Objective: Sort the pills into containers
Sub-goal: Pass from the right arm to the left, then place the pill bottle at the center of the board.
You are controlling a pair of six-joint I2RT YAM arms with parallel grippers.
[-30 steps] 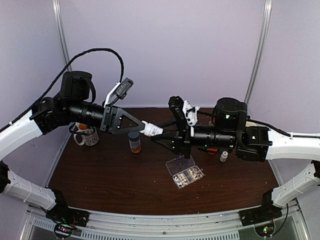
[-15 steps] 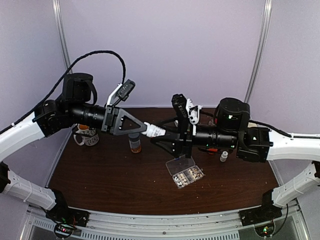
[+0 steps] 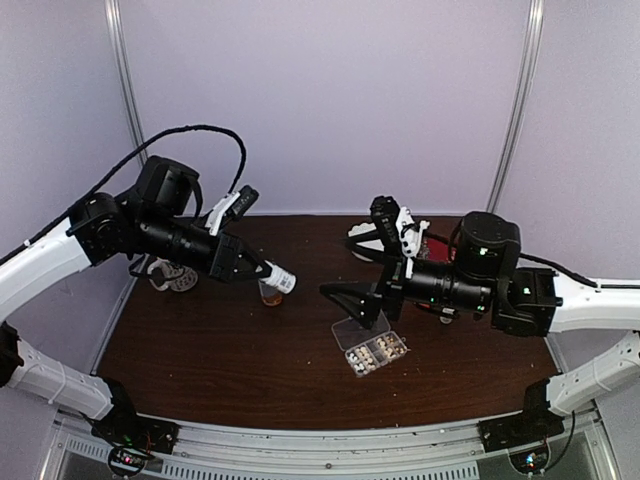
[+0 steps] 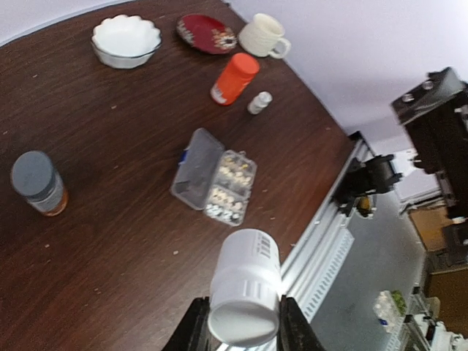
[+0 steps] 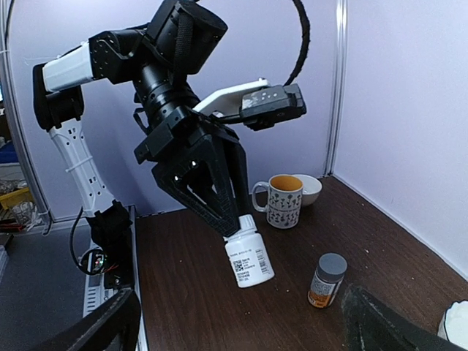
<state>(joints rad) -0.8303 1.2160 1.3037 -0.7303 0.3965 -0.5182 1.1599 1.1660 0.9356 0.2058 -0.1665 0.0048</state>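
My left pincer (image 3: 272, 272) is clenched on a white bottle (image 4: 245, 281) by its cap end, left of and beyond the pill box (image 3: 372, 350). My right pincer (image 5: 243, 292) stands released above the pill box, its fingers cut off at the frame's edge. The pills (image 4: 228, 189) lie inside the pill box, too tiny to count.

Clear flat plastic pill box (image 4: 207, 180) lies on the dark wood table (image 3: 200, 360), its hinged lid (image 4: 194, 167) flipped wide open and lying flat beside it. Its little cells (image 4: 219, 199) hold tiny pale whitish-beige pills (image 4: 232, 170), a few in each.
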